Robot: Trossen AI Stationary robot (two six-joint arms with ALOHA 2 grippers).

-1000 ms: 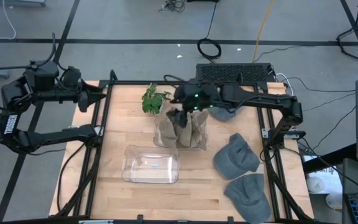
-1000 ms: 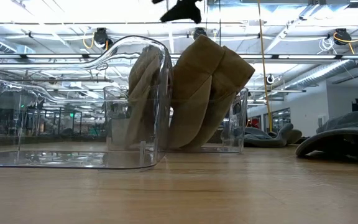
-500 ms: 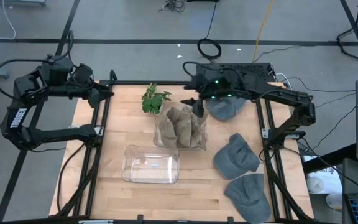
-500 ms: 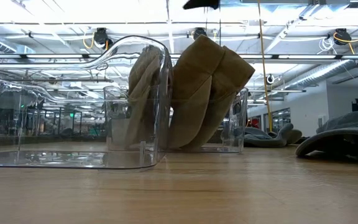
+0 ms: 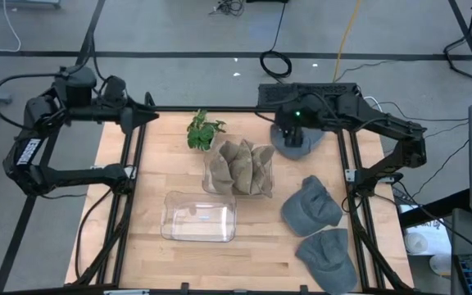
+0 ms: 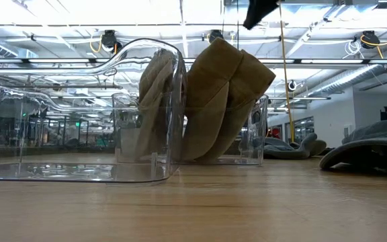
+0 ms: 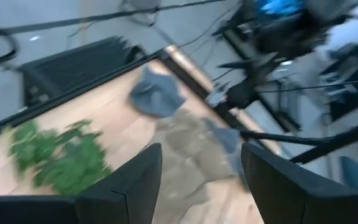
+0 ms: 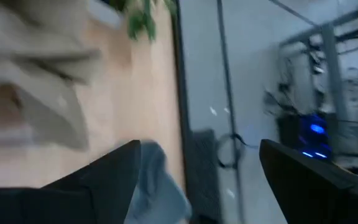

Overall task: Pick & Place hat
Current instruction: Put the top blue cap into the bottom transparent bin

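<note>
The right gripper (image 5: 289, 138), fingers spread and empty, is positioned over the grey hat (image 5: 300, 145) at upper right; the crown should be pinched centrally. The left gripper (image 5: 147, 117), open, is parked at upper left.

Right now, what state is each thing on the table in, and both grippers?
Left gripper: open, empty, at the table's left rear corner.
Right gripper: open, empty, above the rear gray hat.
Tan hats: standing upright in the rear clear bin.
Front clear bin: empty.
Two gray hats: lying on the table, right side.
Plant: upright.
</note>
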